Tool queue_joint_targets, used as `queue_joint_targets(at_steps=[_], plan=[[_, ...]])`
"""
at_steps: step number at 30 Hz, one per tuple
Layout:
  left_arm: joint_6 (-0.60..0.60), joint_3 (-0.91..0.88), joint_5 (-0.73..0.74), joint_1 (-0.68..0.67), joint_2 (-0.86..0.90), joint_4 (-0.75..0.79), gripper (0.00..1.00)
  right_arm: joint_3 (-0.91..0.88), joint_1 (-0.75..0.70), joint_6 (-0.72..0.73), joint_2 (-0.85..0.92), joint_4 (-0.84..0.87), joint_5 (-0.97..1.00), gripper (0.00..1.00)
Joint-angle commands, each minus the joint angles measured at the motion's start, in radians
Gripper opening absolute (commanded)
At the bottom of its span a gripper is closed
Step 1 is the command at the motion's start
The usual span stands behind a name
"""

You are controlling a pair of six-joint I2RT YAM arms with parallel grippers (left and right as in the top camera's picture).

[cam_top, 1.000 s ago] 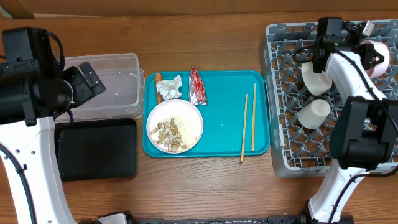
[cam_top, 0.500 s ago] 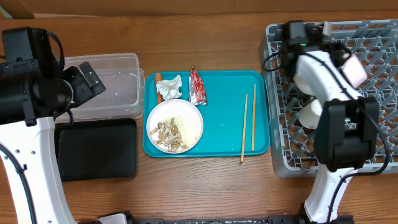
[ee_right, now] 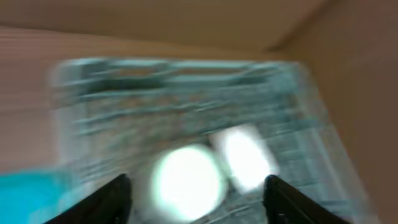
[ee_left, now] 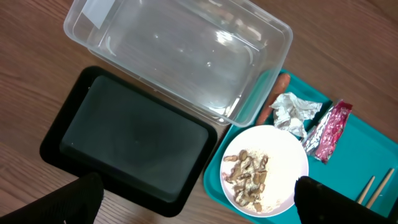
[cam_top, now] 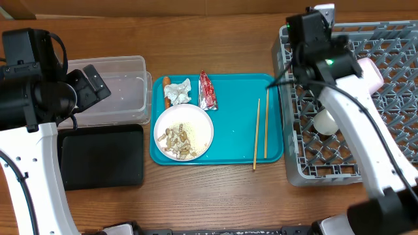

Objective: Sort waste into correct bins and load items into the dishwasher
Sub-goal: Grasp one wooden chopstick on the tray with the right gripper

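On the teal tray [cam_top: 241, 111] a white plate [cam_top: 199, 121] holds beige food scraps [cam_top: 176, 142]. Behind it lie a crumpled napkin [cam_top: 181, 91], a red wrapper [cam_top: 207, 91] and an orange piece [cam_top: 166, 88]; the chopsticks [cam_top: 261, 130] lie to the right. My left gripper [cam_top: 91, 81] hangs open and empty over the clear tub [cam_top: 140, 62], with the black tray [cam_top: 101, 156] in front. My right gripper [ee_right: 198, 186] is open and empty above the grey rack's [cam_top: 385, 137] back left corner. A white cup [cam_top: 324, 121] and a white bowl [cam_top: 370, 73] sit in the rack.
The left wrist view looks down on the tub [ee_left: 180, 56], black tray [ee_left: 130, 137] and plate [ee_left: 286, 149]. The right wrist view is blurred, with two white round shapes in the rack ahead. Bare wooden table lies in front of the trays.
My right gripper has opened and swung left along the back of the rack to its left corner. The left arm has not moved.
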Motion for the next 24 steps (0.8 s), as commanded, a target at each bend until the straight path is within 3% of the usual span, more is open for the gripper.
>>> queue_joint_targets(at_steps=[1, 6, 9, 11, 17, 24], plan=[[-0.01, 0.0, -0.013, 0.005, -0.002, 0.002, 1.0, -0.001, 0.003, 0.109, 0.003, -0.073, -0.536, 0.64], [-0.01, 0.0, -0.013, 0.005, -0.002, 0.002, 1.0, -0.037, 0.014, 0.204, 0.058, -0.182, -0.801, 0.62], [-0.01, 0.0, -0.013, 0.005, -0.002, 0.002, 1.0, -0.094, 0.045, 0.214, 0.096, -0.185, -0.862, 0.58], [-0.01, 0.0, -0.013, 0.005, -0.002, 0.002, 1.0, -0.131, 0.075, 0.232, 0.122, -0.17, -0.859, 0.51], [-0.01, 0.0, -0.013, 0.005, -0.002, 0.002, 1.0, -0.23, 0.132, 0.388, 0.215, -0.123, -0.69, 0.46], [-0.01, 0.0, -0.013, 0.005, -0.002, 0.002, 1.0, -0.251, 0.124, 0.401, 0.317, -0.104, -0.658, 0.45]])
